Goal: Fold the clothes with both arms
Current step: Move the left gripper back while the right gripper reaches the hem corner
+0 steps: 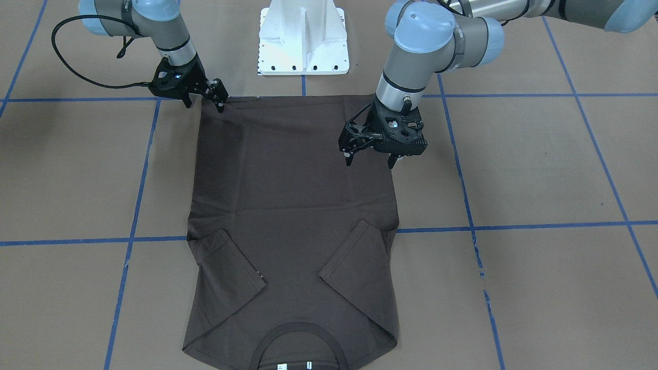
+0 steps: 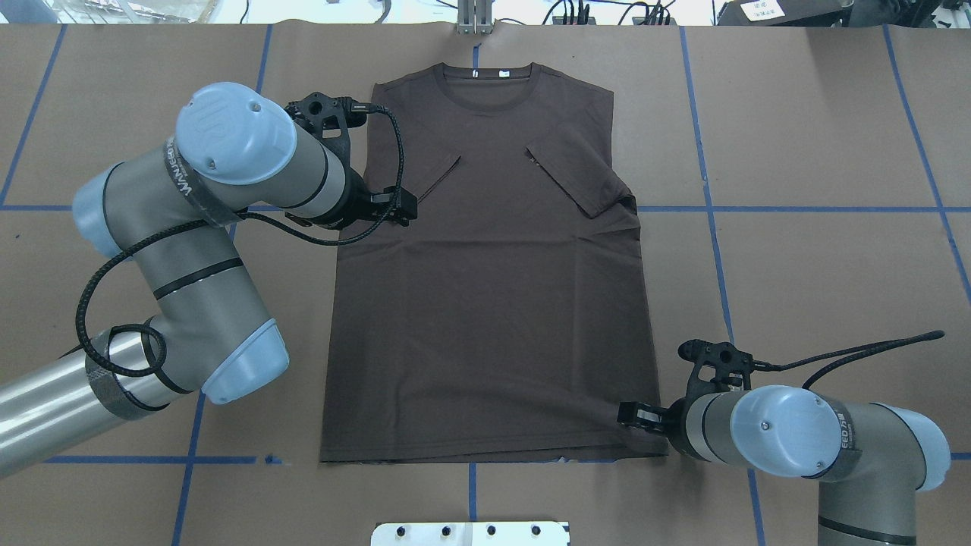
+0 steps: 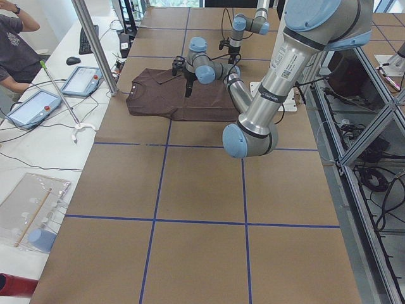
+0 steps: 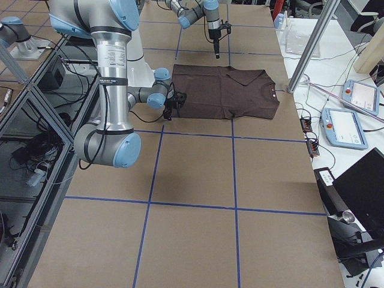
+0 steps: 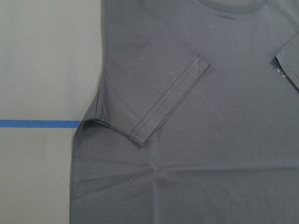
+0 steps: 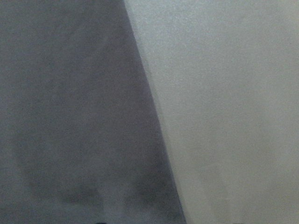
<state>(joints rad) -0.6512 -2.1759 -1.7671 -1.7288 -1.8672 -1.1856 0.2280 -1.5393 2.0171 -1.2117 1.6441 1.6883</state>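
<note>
From my console the T-shirt lies flat in the middle of the desk, with its hem towards the robot's base and its collar at the far side. Both sleeves are laid inward over the chest. The right tool is down at the hem corner on its side. Its jaws look spread, straddling the corner and holding nothing. The left tool hovers over the opposite side edge, partway up the body, with its jaws wide and empty. My main worry is how uneven that is. If the right tool grips and lifts before the left has a hold on its own corner, I expect the hem to rise skewed and the fold to come out crooked. A low pinch could also catch only the top layer, or scrape the brown paper-like desk cover. If the cloth is dragged, the left sleeve and right sleeve could flop back open. The fabric reads as a thin, matte, dark brown knit, soft enough to show faint creases across the middle. The collar is a ribbed ring with small white labels inside it. The left wrist view shows a neat double row of stitching along the sleeve cuff. The right wrist view is too close and blurred to show more than the shirt's edge against the pale cover.
</note>
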